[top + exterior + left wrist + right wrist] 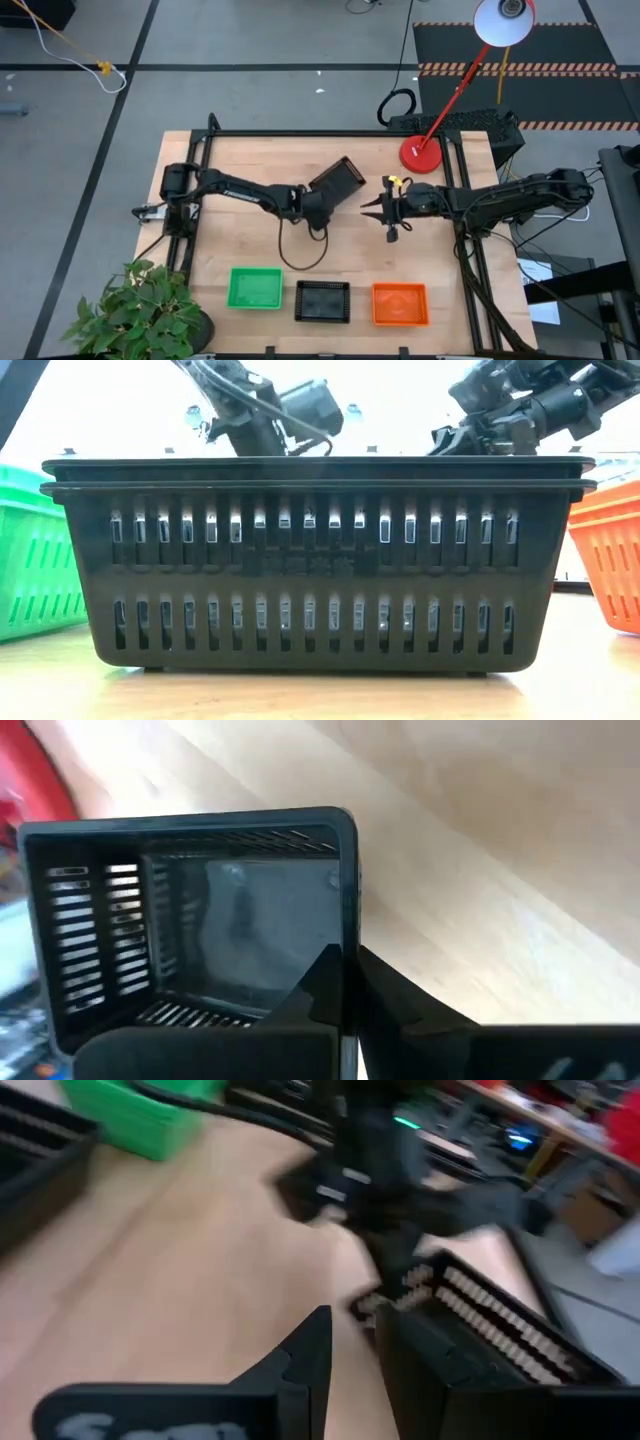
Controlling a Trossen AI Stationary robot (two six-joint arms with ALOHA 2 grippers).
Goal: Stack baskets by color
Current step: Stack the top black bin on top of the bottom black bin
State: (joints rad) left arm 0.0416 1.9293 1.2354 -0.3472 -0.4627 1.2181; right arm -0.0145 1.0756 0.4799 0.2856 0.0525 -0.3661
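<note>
Wooden table (250, 160); left fingers (345, 990) pinch black basket (337, 181) wall.

Three stacks are seen along the near table edge: bright green baskets (254, 288), black baskets (323, 300), orange baskets (400, 304). Slotted walls in two rows are shown on the black stack. A further black basket (336, 181) with slotted sides is seen mid-table. Table (250, 160) is pale wood grain. Lamp base (421, 154) is red, shade (503, 22) white. Arms are dark. Plant (135, 310) is green.
</note>
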